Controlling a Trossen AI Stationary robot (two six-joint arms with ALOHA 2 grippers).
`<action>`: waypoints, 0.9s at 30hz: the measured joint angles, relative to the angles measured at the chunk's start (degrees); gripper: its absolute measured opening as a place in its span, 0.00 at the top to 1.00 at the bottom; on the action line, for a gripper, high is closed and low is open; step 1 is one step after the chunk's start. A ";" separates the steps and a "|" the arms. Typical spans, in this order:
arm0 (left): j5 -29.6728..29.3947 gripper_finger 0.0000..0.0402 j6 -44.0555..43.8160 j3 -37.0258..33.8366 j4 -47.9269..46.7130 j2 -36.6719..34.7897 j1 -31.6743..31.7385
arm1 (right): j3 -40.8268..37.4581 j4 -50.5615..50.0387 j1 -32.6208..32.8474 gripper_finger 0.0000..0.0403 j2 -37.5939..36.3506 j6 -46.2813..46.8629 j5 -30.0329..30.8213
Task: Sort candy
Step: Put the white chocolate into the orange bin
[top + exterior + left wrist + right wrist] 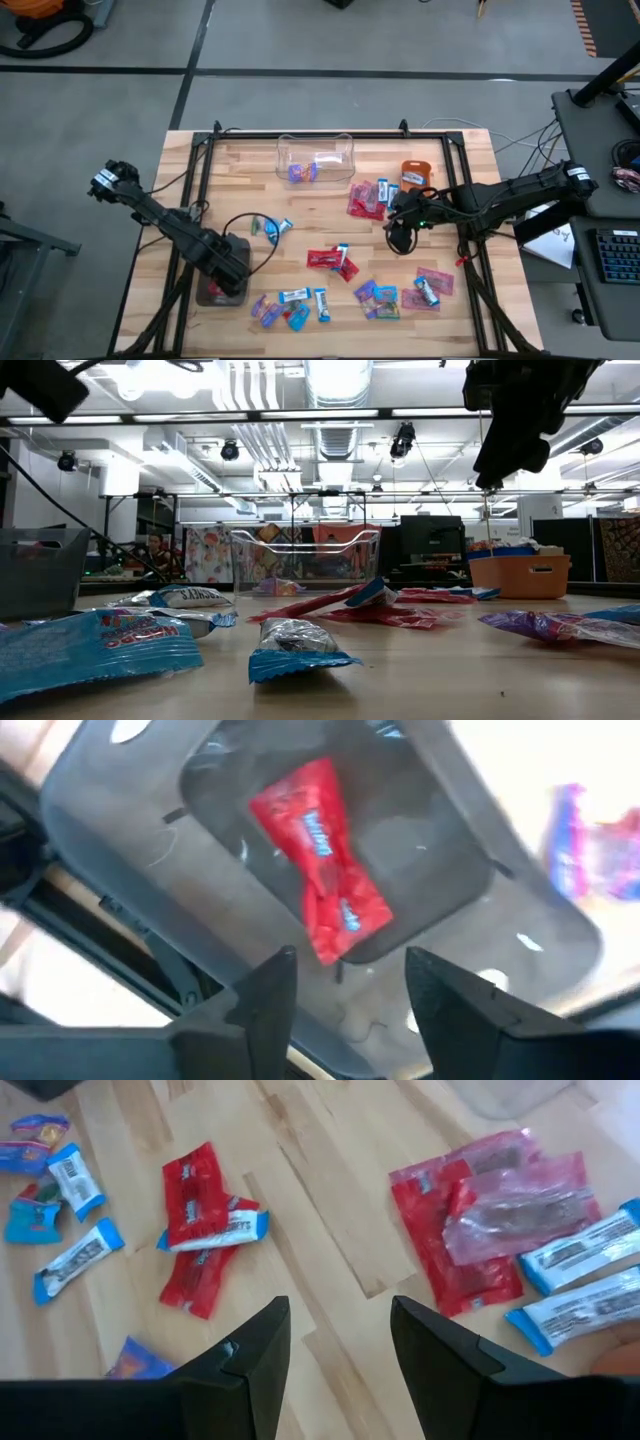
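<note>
Candy (330,262) scattered over tabletop (470,150), mostly nearer than clear box (316,158); one red piece (318,855) in dark tray (130,870). Light, crinkly, slippery: pinch wrapper mid-body. Left hand (345,995) above tray, parted, empty. Right hand (340,1345) parted, empty, near orange bowl (416,174).

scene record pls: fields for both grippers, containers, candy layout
left gripper: open, above a dark tray near the table's front left, nothing between the fingers
tray contents: one red candy lying inside
right gripper: open, empty, hovering over bare wood right of centre
clear box: at the back centre, a purple candy inside
orange bowl: at the back right
loose candy: red pair at centre, mixed clusters along the front edge and beside the bowl
</note>
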 joint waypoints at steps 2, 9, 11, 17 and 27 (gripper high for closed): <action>-2.05 0.54 1.95 1.81 0.23 0.00 0.00 | 0.00 0.01 0.00 0.59 0.00 0.85 -2.27; -23.74 0.55 14.38 7.49 5.64 0.00 0.98 | 0.00 1.45 3.16 0.59 -0.02 6.70 -9.24; -27.69 0.55 19.76 7.51 9.48 0.00 2.40 | 0.00 1.45 4.91 0.59 -0.02 9.37 -9.78; -29.89 0.56 34.26 3.80 22.32 0.00 9.76 | 0.00 1.17 11.04 0.59 -0.02 16.83 -10.19; -30.09 0.51 48.60 -3.55 33.62 0.24 21.34 | 0.00 0.82 16.77 0.59 -0.02 25.55 -10.06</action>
